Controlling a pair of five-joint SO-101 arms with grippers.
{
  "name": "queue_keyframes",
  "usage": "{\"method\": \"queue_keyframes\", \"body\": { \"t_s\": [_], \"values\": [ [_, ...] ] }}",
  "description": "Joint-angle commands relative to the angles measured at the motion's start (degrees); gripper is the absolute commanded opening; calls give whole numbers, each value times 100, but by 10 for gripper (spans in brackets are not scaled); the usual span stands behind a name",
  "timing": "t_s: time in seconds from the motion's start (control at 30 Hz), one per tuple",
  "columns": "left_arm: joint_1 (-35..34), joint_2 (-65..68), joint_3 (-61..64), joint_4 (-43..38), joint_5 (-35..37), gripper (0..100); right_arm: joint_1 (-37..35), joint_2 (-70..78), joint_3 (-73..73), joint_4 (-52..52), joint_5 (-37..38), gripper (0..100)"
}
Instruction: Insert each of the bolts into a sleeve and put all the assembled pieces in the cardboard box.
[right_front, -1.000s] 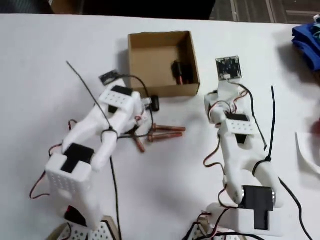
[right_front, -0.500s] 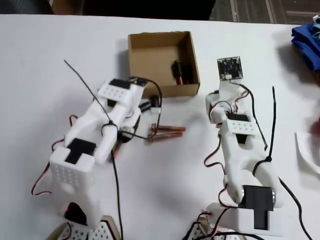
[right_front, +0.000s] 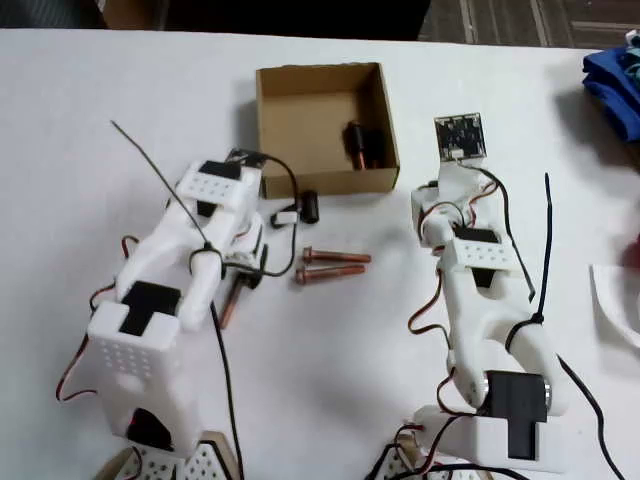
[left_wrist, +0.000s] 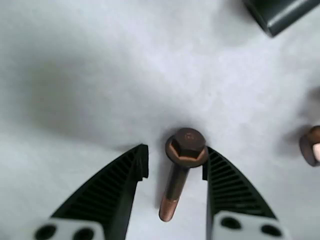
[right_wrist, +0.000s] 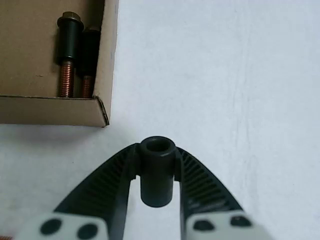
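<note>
The left jaws are released and lowered over the white counter (right_front: 80, 100), with a copper-coloured hex-head bolt (left_wrist: 181, 172) lying flat between them. The flanged head touches one ribbed finger, and a gap shows between the head and the other finger. The threaded end points back toward the wrist. From the high view this bolt lies slantwise, partly under the left arm (right_front: 150, 300), in front of the box's near left corner and apart from it.

The right jaws are clenched on a short black cylindrical sleeve (right_wrist: 157, 172), which stands between the ribbed fingers with its open bore toward the wrist camera. It is held over the counter, just off a corner of the open brown cardboard box (right_wrist: 50, 111).

Inside the box, against one wall, two assembled pieces (right_wrist: 67, 50) lie side by side. Each is a copper bolt pushed through a black sleeve, with its threads showing.

Two bare copper bolts (right_front: 337, 257) lie nearly parallel on the counter between the arms, in front of the box, with their heads toward the left arm. A loose black sleeve (right_front: 309, 206) rests just before the box's front wall, near the left wrist.

A blue cloth (right_front: 612, 85) sits at the counter's far right edge
</note>
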Motion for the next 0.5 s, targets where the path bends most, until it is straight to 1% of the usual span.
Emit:
{"method": "queue_keyframes", "body": {
  "t_s": [0.0,0.17,0.27,0.33,0.4,0.47],
  "values": [
    [88,35,22,-193,79,206,66,-321,-26,-66,-9,20],
    [105,97,31,-176,70,138,66,-321,-26,-66,-9,20],
    [105,510,-4,-202,70,107,66,-391,-26,-31,-9,20],
    [105,756,-180,-123,79,96,40,-585,-26,215,-9,20],
    [105,932,-549,185,70,94,13,-875,-26,532,-18,20],
    [105,1125,-813,316,70,94,-13,-1147,-26,796,-26,20]
  ]
}}
